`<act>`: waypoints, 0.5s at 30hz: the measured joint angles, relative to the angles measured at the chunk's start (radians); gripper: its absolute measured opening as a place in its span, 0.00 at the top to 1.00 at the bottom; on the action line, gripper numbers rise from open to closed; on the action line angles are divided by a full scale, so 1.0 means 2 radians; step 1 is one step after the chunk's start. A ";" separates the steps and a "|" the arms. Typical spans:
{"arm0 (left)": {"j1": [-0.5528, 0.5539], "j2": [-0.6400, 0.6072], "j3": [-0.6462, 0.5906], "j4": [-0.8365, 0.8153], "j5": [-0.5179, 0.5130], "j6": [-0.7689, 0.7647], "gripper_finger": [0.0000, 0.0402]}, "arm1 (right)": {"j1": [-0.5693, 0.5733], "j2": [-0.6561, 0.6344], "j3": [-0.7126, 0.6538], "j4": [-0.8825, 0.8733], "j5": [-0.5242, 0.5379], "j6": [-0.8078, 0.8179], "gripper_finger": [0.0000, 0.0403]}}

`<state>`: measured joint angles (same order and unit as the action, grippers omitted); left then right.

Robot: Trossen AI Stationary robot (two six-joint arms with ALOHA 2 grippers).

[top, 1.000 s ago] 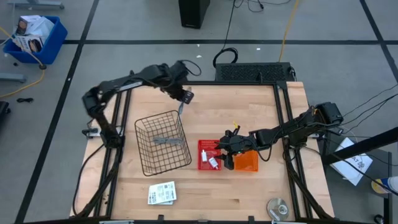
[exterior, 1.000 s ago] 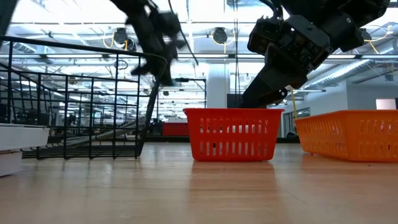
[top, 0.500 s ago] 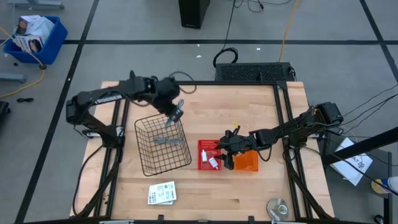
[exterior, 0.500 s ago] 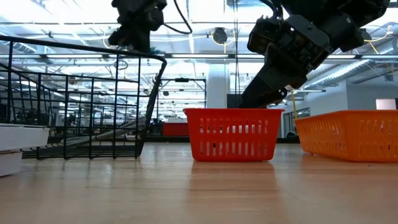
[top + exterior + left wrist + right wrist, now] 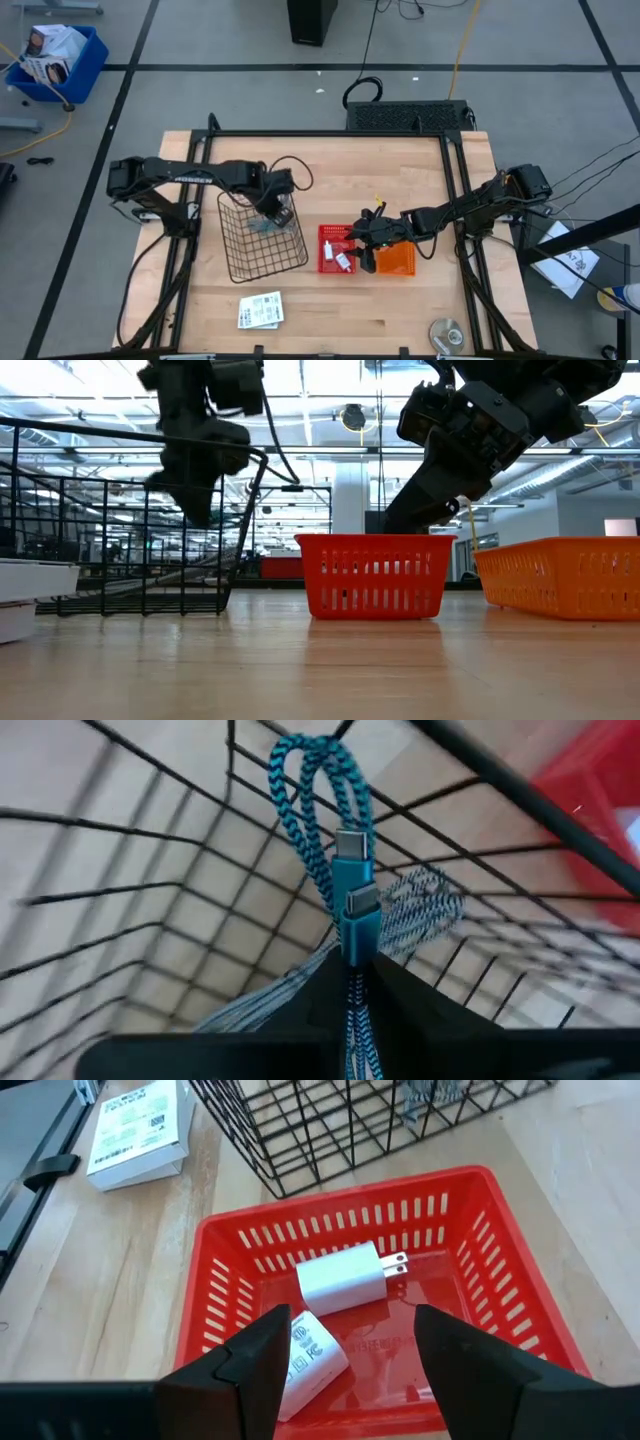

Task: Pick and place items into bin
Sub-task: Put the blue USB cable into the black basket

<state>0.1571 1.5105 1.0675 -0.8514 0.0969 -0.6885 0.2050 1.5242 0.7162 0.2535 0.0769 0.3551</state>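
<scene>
My left gripper (image 5: 352, 982), clenched on the blue braided USB cable (image 5: 345, 870), is inside the black wire basket (image 5: 240, 250): lower before letting go so loops clear the wires; right gripper (image 5: 345, 1342) spread above the red bin (image 5: 225, 1245), waiting.

We see a blue braided cable (image 5: 340, 870), looped, its two silver plugs side by side, hanging inside the black wire basket (image 5: 262, 238). Two white chargers (image 5: 341, 1275) lie in the red bin (image 5: 455, 1245). A white packet (image 5: 260, 310) lies flat on the table.
</scene>
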 joint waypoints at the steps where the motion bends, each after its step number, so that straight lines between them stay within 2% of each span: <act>1: 0.002 0.001 -0.010 0.024 0.007 -0.001 0.90 | 0.000 0.000 0.000 0.002 0.000 0.000 0.49; 3: 0.006 0.001 -0.023 0.053 0.014 0.001 0.91 | 0.000 0.000 0.000 0.008 0.000 0.000 0.49; 9: 0.015 0.001 -0.031 0.062 0.021 0.016 0.96 | 0.000 0.000 0.000 0.010 0.000 0.000 0.49; 13: 0.017 0.001 -0.031 0.078 0.057 0.038 0.93 | 0.000 0.000 0.000 0.009 0.000 -0.002 0.49; 15: 0.017 0.001 -0.031 0.094 0.056 0.043 0.91 | 0.000 0.000 0.000 0.009 0.000 -0.004 0.49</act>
<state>0.1917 1.5124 1.0046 -0.6643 0.2092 -0.6020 0.2047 1.5242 0.7166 0.2724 0.0772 0.3464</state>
